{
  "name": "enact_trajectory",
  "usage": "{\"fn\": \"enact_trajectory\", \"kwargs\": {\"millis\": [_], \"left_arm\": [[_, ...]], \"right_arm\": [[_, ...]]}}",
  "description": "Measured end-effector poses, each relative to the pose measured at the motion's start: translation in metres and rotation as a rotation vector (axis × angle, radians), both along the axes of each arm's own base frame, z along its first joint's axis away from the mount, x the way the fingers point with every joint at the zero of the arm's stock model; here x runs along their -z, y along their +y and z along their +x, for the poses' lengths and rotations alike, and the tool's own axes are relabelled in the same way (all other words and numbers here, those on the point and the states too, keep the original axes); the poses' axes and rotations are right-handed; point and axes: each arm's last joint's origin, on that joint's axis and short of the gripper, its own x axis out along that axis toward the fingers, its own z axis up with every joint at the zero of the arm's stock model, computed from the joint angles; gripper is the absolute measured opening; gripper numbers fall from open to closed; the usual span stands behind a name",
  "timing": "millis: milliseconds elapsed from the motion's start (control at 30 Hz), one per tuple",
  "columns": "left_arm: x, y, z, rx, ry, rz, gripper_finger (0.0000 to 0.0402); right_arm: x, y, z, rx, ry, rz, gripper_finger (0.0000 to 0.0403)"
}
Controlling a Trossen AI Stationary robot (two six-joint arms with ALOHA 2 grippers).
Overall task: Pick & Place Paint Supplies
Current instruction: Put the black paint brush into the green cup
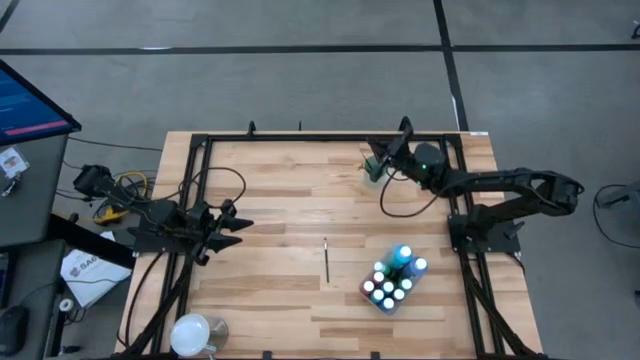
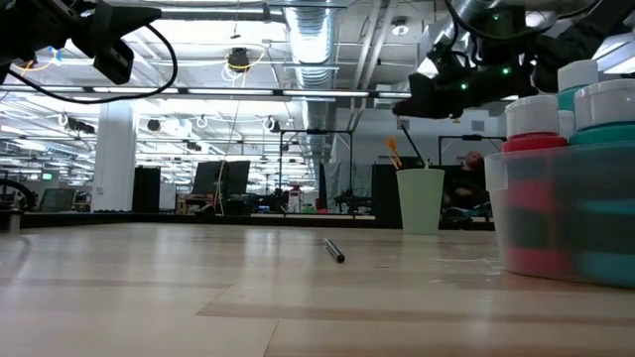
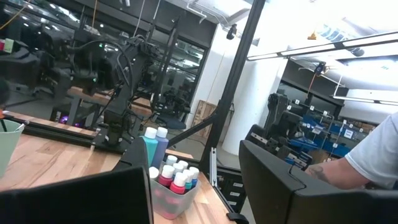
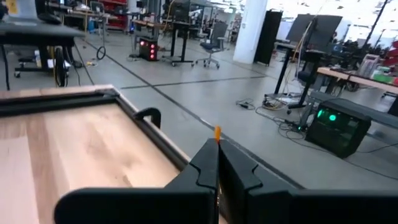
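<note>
Paintbrush [image 1: 325, 262] lies lengthwise mid-worktop [image 1: 280, 190], nearer the released left gripper [image 1: 238, 224]. Right gripper [image 1: 378, 160] (above the pale green cup [image 2: 421, 200]) is clenched on an orange-tipped brush [image 4: 217, 134].

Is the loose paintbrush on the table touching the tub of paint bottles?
Apart. The high view shows bare wood between the paintbrush and the tub of paint bottles.

Even overhead light; ceiling lamps [image 2: 236, 61] glare, nearby bottles [image 2: 571, 178] blur.

Cup [image 1: 374, 169] near the table's [image 1: 280, 200] far right corner; brush [image 1: 326, 258] lies mid-table; bottles [image 1: 393, 279] in tub [image 1: 385, 301] near right edge.
</note>
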Motion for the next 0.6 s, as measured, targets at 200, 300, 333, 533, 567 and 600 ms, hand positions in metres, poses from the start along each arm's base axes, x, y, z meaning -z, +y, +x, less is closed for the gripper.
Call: {"fn": "enact_trajectory", "kwargs": {"millis": [200,300,333,533,567,600], "left_arm": [[0.000,0.000,0.000,0.000,0.000,0.000,0.0132],[0.000,0.000,0.000,0.000,0.000,0.000,0.0132],[0.000,0.000,0.000,0.000,0.000,0.000,0.0132],[0.000,0.000,0.000,0.000,0.000,0.000,0.0132],[0.000,0.000,0.000,0.000,-0.001,0.000,0.0132],[0.000,0.000,0.000,0.000,0.000,0.000,0.0132]], "right_arm": [[0.002,0.001,-0.001,0.000,0.000,0.001,0.0015],[-0.001,0.002,-0.001,-0.005,-0.026,-0.001,0.0035],[-0.002,0.003,-0.001,-0.008,-0.032,-0.003,0.0043],[-0.011,0.014,-0.001,-0.041,-0.071,-0.006,0.0097],[-0.015,0.018,0.001,-0.058,-0.087,0.007,0.0106],[-0.021,0.023,0.003,-0.080,-0.100,0.020,0.0114]]}}
